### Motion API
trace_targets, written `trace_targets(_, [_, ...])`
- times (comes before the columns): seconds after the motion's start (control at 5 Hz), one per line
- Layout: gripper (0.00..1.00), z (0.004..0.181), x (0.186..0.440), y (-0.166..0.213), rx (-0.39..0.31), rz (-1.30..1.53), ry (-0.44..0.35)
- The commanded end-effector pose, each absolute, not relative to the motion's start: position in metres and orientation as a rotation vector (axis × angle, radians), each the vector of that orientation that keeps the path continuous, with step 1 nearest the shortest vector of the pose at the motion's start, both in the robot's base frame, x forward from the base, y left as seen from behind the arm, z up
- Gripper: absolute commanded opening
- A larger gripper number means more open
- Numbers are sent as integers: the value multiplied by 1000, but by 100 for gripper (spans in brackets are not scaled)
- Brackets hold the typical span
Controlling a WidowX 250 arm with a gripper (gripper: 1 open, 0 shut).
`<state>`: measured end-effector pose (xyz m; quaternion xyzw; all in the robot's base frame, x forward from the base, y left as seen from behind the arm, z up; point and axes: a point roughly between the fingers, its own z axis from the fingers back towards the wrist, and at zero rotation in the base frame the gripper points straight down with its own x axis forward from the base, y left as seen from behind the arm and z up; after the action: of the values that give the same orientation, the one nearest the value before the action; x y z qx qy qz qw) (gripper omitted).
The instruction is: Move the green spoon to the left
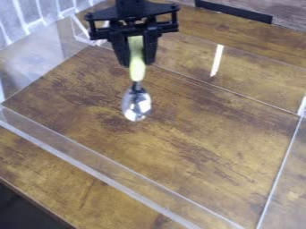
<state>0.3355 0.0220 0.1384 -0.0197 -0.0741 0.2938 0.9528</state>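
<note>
The green spoon (136, 79) hangs almost upright from my black gripper (139, 54). Its yellow-green handle is clamped between the two fingers, and its shiny silver bowl (136, 105) points down, close above the wooden table (216, 134). The gripper points straight down over the table's upper middle and is shut on the handle. I cannot tell whether the bowl touches the wood.
Clear acrylic walls (72, 148) fence the wooden surface along the front, left and right sides. A bright light reflection (217, 61) streaks the wood to the right of the gripper. A dark object (239, 11) lies at the far edge.
</note>
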Motion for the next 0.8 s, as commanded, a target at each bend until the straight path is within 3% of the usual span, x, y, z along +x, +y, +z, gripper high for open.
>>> trace_targets(0.0, [0, 156, 343, 46, -48, 544, -224])
trace_targets(0.6, [0, 135, 368, 60, -39, 432, -224])
